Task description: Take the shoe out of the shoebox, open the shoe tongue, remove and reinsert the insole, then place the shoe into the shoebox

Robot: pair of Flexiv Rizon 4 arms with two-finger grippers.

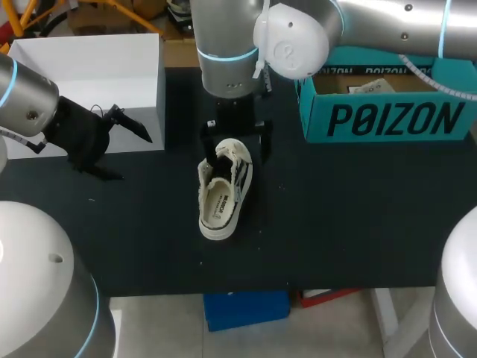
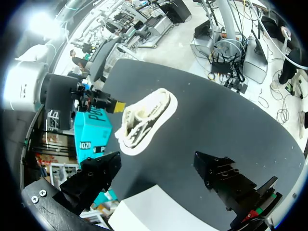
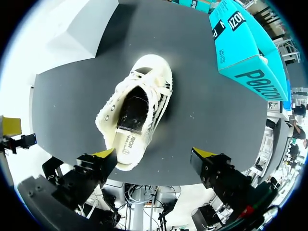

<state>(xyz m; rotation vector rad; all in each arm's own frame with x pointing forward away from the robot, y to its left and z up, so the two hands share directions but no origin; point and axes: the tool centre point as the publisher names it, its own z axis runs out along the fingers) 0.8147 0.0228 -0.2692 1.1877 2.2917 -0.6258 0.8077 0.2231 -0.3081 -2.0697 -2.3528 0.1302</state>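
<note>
right tool point(image 3: 155, 154) above shoe point(image 3: 137, 113), spread wide

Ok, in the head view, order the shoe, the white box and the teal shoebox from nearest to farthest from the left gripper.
1. White box, right beside the left gripper.
2. Shoe, mid-table, to its right.
3. Teal shoebox, at the far right.

I see bare surface point(image 1: 335, 209) either side of the shoe point(image 1: 223, 194) and along the near edge. At the back the teal shoebox point(image 1: 387, 119) blocks the right corner, the white box point(image 1: 97, 82) the left. My right pincer point(image 1: 237, 144) hangs in the gap between them, over the shoe's far end.
</note>
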